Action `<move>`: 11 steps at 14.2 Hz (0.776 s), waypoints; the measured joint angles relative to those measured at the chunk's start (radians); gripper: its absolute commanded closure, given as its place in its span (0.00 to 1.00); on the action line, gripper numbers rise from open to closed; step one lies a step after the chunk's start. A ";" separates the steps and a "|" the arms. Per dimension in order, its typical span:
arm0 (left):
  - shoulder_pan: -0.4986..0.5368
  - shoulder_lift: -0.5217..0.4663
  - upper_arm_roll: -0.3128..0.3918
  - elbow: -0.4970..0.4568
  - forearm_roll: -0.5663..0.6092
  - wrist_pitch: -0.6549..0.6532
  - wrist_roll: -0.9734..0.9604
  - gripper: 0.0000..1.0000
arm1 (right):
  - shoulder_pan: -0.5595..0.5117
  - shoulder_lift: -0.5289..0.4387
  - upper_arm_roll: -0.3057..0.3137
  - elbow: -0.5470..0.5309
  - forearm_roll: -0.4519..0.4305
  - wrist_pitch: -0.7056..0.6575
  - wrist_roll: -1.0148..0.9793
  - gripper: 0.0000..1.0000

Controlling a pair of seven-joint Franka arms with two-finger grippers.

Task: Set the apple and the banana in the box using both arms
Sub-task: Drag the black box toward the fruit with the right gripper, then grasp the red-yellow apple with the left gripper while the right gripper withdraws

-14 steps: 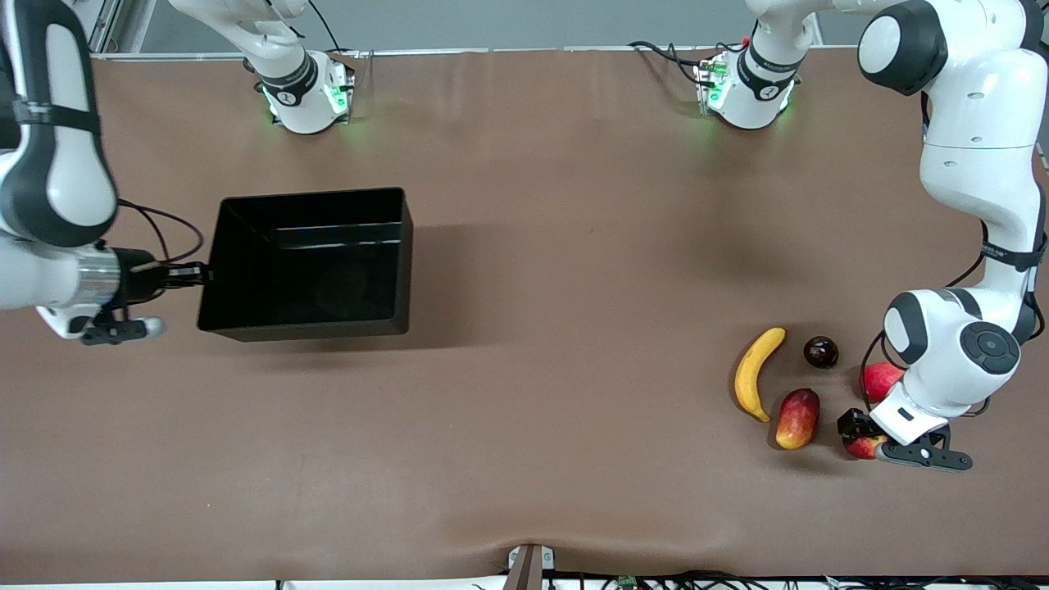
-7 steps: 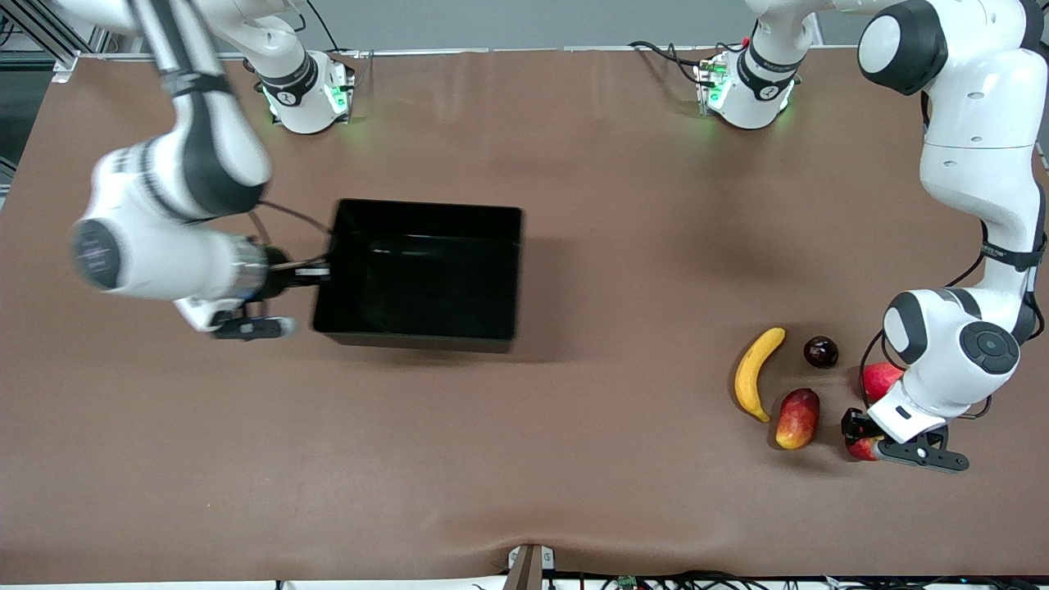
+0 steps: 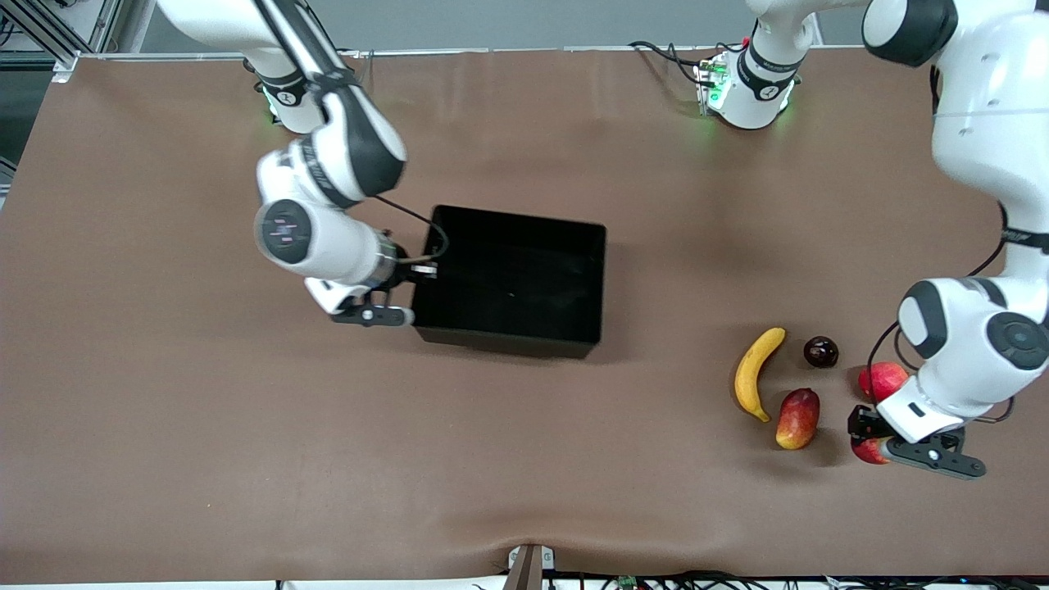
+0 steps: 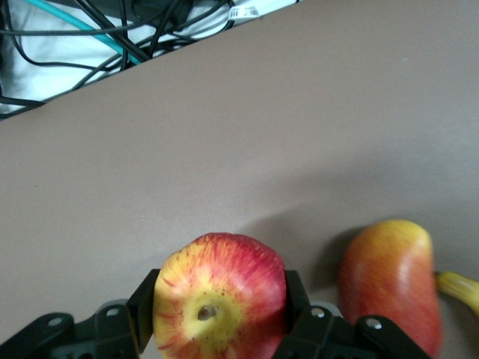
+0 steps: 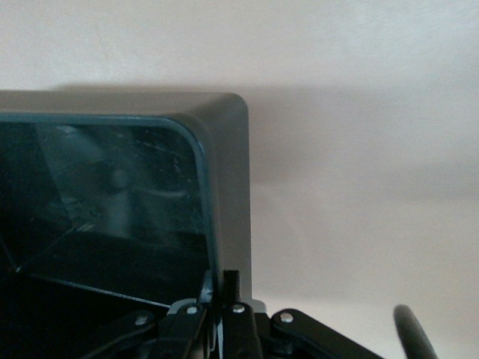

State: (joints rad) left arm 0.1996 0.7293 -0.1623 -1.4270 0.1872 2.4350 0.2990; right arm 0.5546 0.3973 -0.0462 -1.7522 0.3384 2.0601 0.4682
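The apple [image 4: 221, 295], red with yellow streaks, sits between the fingers [image 4: 146, 310] of my left gripper [image 4: 221, 299], which is shut on it. This is low at the left arm's end of the table, where the apple [image 3: 867, 450] shows beside the left gripper [image 3: 870, 442]; I cannot tell if it touches the cloth. The yellow banana [image 3: 754, 373] lies on the table, toward the table's middle from the apple. My right gripper [image 3: 420, 270] is shut on one wall of the black box [image 3: 512, 221] near the table's middle, and the pinched box wall [image 5: 224, 187] shows in the right wrist view.
A red-and-yellow mango-like fruit [image 3: 797, 418] lies between the banana and the apple. A dark round fruit [image 3: 820, 351] and a pink-red round fruit [image 3: 882, 379] lie farther from the front camera. Cables [image 4: 112, 37] hang off the table's edge.
The right arm has swept the box from its own end of the table to the middle. The left gripper has closed on the apple and shifted slightly.
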 measured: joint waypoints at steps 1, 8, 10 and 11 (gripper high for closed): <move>-0.002 -0.036 -0.011 0.004 0.000 -0.056 -0.001 1.00 | 0.031 0.025 0.000 0.000 0.001 0.046 0.037 1.00; -0.003 -0.239 -0.111 -0.009 -0.014 -0.330 -0.143 1.00 | 0.136 0.160 -0.001 0.002 0.107 0.268 0.094 0.01; -0.001 -0.277 -0.135 -0.045 -0.066 -0.334 -0.187 1.00 | 0.136 0.166 -0.005 0.004 0.110 0.272 0.094 0.00; -0.001 -0.304 -0.144 -0.070 -0.089 -0.334 -0.195 1.00 | 0.136 0.165 -0.009 0.008 0.110 0.271 0.094 0.00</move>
State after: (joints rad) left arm 0.1986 0.4252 -0.3064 -1.4973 0.0983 2.1013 0.1041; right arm 0.6906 0.5624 -0.0549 -1.7446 0.4487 2.3316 0.5617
